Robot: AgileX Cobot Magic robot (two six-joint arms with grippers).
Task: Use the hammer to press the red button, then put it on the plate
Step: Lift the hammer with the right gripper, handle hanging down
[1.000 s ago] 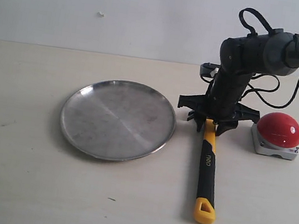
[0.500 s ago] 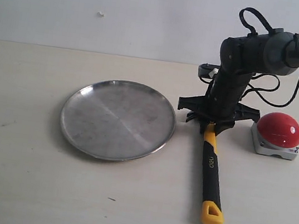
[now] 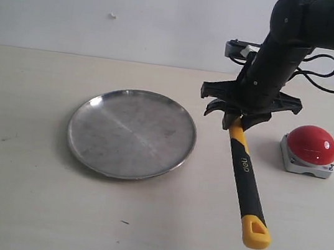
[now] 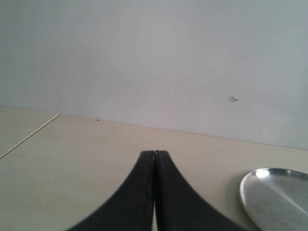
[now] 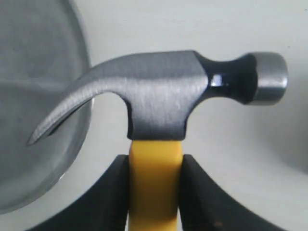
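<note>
Only the grasp is done: the right gripper [image 3: 241, 118] clamps the yellow-and-black claw hammer [image 3: 246, 174] by its neck beside the round silver metal plate [image 3: 87, 151], the left gripper [image 4: 154, 159] is closed and empty, and pressing the glossy red dome button [image 3: 312, 145] and plating remain.

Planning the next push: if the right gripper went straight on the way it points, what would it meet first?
The right gripper carries the hammer crosswise, so the hammer would land first, probably on the table beside the plate rim. Depth is unclear.
</note>
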